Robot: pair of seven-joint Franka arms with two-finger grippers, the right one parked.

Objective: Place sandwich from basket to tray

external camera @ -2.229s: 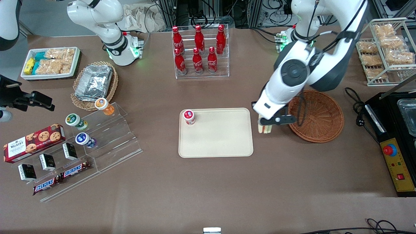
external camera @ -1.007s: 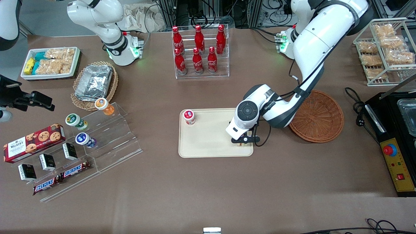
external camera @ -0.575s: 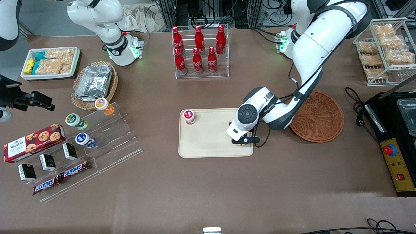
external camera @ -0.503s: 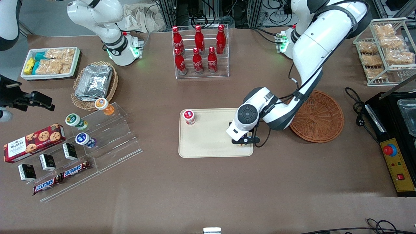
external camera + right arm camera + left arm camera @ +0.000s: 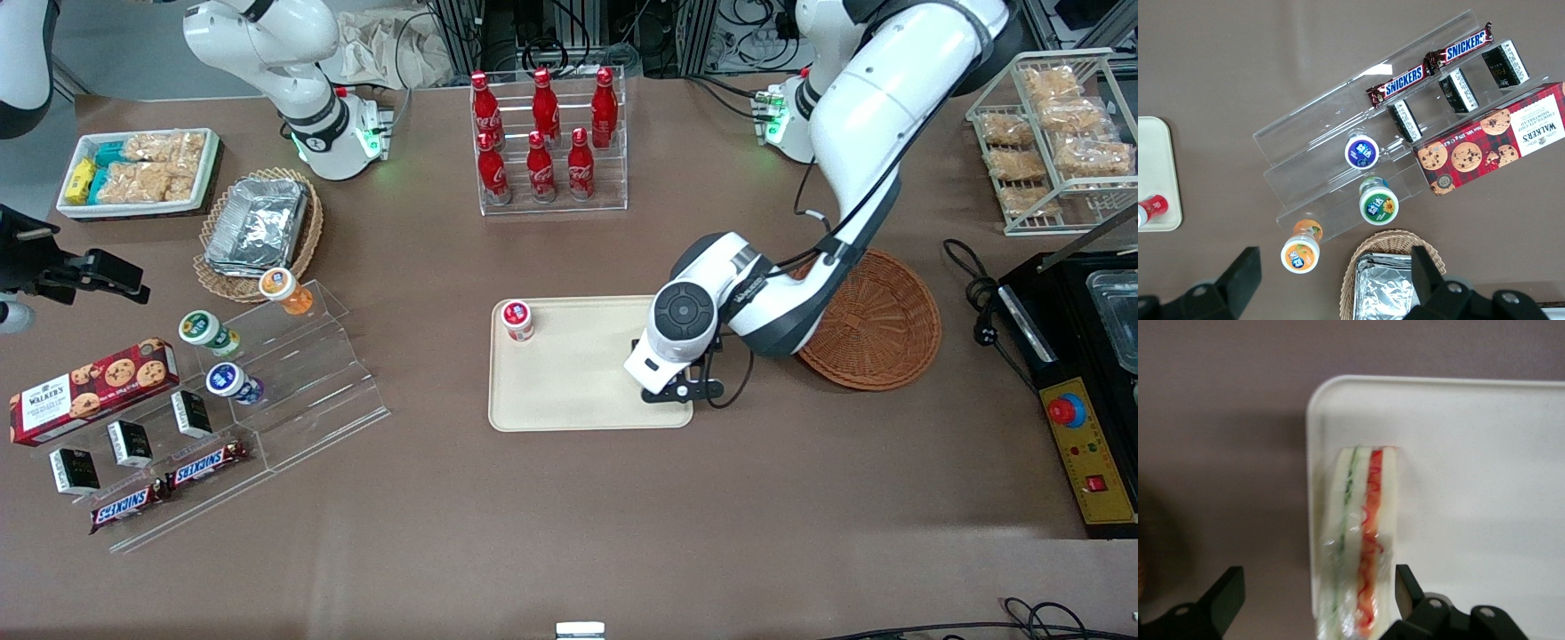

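Note:
In the left wrist view the sandwich (image 5: 1361, 540) stands on edge in clear wrap, its green and red filling showing, on a corner of the cream tray (image 5: 1471, 487). My gripper (image 5: 1318, 583) is open around it, one finger close to the bread, the other well apart from it. In the front view the gripper (image 5: 677, 393) hangs low over the tray (image 5: 578, 373) at the corner nearest the camera and the basket, and the hand hides the sandwich. The reddish-brown basket (image 5: 876, 320) beside the tray holds nothing that I can see.
A small red-lidded cup (image 5: 516, 319) stands on the tray's corner toward the parked arm. A rack of cola bottles (image 5: 547, 142) is farther from the camera. A black appliance (image 5: 1085, 373) lies beside the basket. An acrylic snack stand (image 5: 267, 391) sits toward the parked arm's end.
The arm carried the sandwich from beside the basket to the tray's corner. Over the last half second the hand shifted slightly toward the camera.

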